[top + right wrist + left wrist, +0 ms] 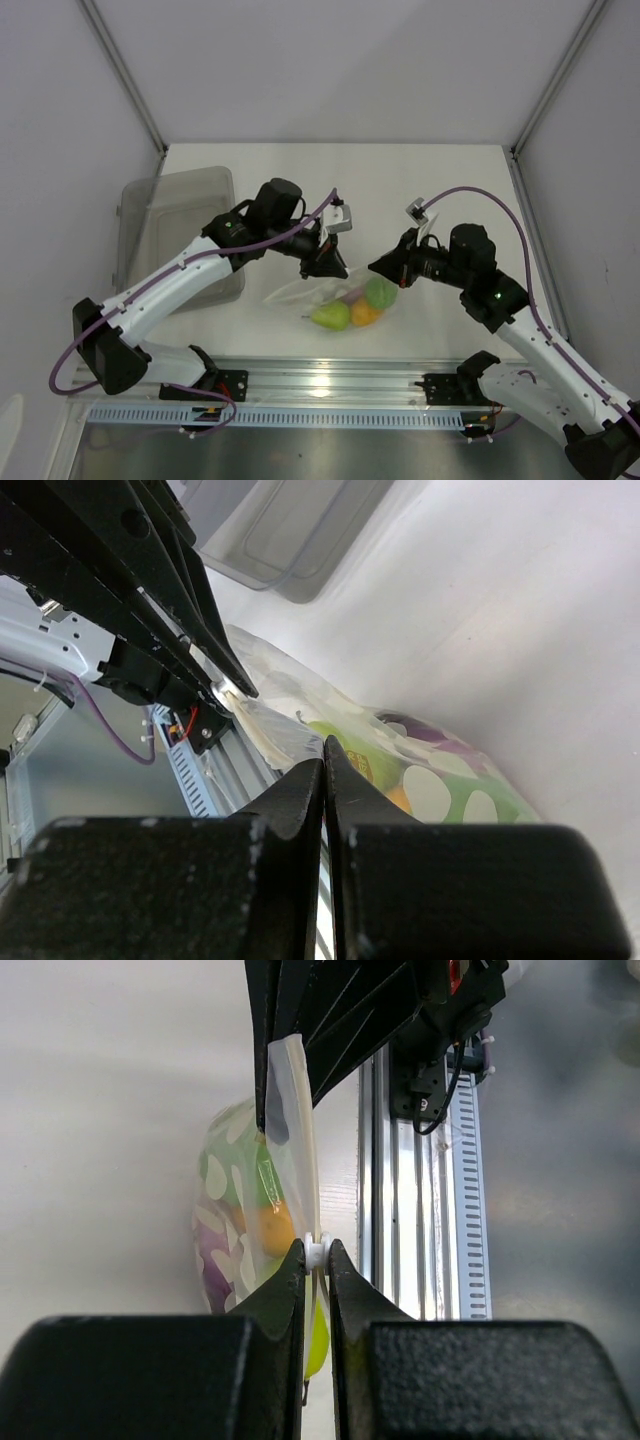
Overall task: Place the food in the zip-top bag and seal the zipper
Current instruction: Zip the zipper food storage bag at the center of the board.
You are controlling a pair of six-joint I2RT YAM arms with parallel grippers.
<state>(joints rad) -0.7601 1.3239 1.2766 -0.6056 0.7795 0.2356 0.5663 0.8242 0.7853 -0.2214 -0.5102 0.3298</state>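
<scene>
**Two pincers, one bag mouth stretched between them**

Both arms meet over the middle of the worktop (300,180), and the bag (290,296) sits right between them. The left pincer (318,1256) is clamped on the zipper strip (296,1130), with a small white nub squeezed at its fingertips. The right pincer (323,752) has its jaws pressed fully together. From the left wrist view they look pinched on that same strip further along.

So the strip is taut from one pincer to the other, its long axis running left to right, roughly along the near edge. Neither arm is nearer; the right owns an end, the left the slider partway along.

The mouth faces the far edge and the belly sags toward the near edge. Bunched at the right end inside are the green fruit (380,292), the pear (330,316), the orange fruit (366,314) and the eggplant (350,297), which shows purple through the film. All four look bagged.

What's left, by my read, is the seal. The stretch to press lies from the left pincer away from the right pincer, toward the bag's left end, so a slide along that line is the call. How much of it is pressed shut, I can't tell.
</scene>
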